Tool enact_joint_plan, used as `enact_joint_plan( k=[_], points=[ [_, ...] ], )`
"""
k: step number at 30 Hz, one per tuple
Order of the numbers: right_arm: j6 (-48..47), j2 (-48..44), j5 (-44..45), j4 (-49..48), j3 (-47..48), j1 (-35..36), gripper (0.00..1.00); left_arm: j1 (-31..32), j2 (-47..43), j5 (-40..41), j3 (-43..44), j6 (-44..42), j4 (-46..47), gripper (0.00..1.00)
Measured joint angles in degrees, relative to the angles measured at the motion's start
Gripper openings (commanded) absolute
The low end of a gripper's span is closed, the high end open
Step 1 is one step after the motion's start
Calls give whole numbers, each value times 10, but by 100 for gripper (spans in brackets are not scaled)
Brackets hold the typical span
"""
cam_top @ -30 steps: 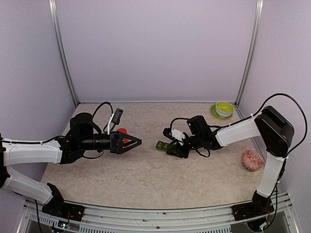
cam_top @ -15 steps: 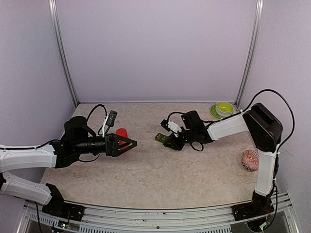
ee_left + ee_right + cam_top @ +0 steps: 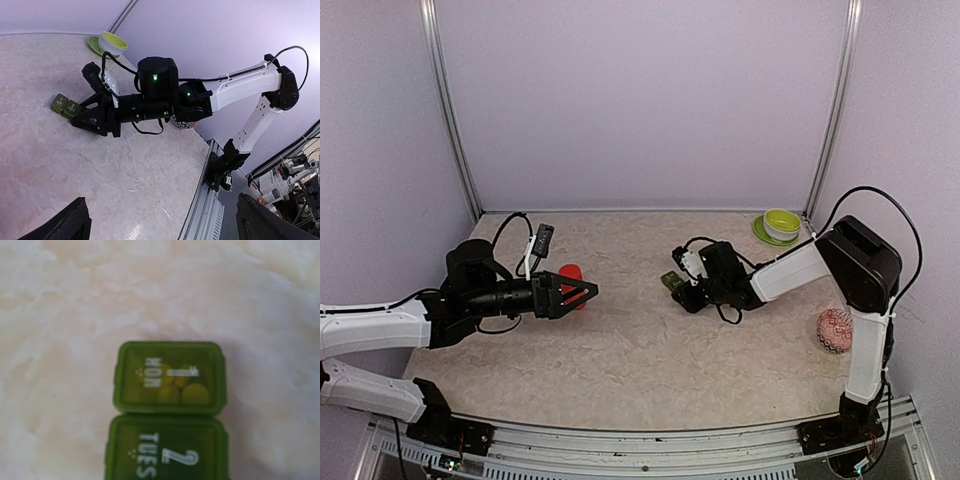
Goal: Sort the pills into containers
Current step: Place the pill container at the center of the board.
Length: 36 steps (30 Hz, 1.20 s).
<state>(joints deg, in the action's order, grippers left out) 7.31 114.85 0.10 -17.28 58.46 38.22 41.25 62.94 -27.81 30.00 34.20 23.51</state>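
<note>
The containers (image 3: 670,281), a strip of dark-green lidded boxes, lie mid-table. In the right wrist view the MON box (image 3: 169,378) shows yellowish pills (image 3: 187,390) through its closed lid, and the TUES box (image 3: 167,447) sits below it. The strip's near end runs out of sight under that camera. My right gripper (image 3: 688,292) is low on the table, shut on that end of the strip (image 3: 65,106). My left gripper (image 3: 588,293) hovers open left of centre, pointing at the right arm, with nothing between its fingers (image 3: 70,222).
A red-orange bottle (image 3: 570,274) stands just behind the left gripper. A yellow-green bowl (image 3: 781,222) on a green saucer sits at the back right corner. A patterned ball (image 3: 836,330) lies near the right arm's base. Walls close in the table.
The right gripper carried the green strip toward the back, then a little right. The left arm drew back slightly to the left, still open.
</note>
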Motion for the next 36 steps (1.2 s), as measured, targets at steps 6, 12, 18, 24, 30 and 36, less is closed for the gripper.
enact_joint_plan(
  k=[6,12,18,24,30,36],
  points=[
    [40,0,38,1,-1,19,56,0,0,5,-9,6,0,99],
    [61,1,48,13,8,46,66,0,2,9,-9,13,1,99],
    [69,1,55,23,11,62,70,0,10,9,-9,16,5,99],
    [69,0,70,37,16,63,76,0,13,13,-9,14,5,99],
    [66,-25,76,52,0,61,90,-1,13,24,-8,-1,3,99],
    [56,-90,81,80,-26,56,93,-8,13,30,-8,-11,0,99]
  ],
)
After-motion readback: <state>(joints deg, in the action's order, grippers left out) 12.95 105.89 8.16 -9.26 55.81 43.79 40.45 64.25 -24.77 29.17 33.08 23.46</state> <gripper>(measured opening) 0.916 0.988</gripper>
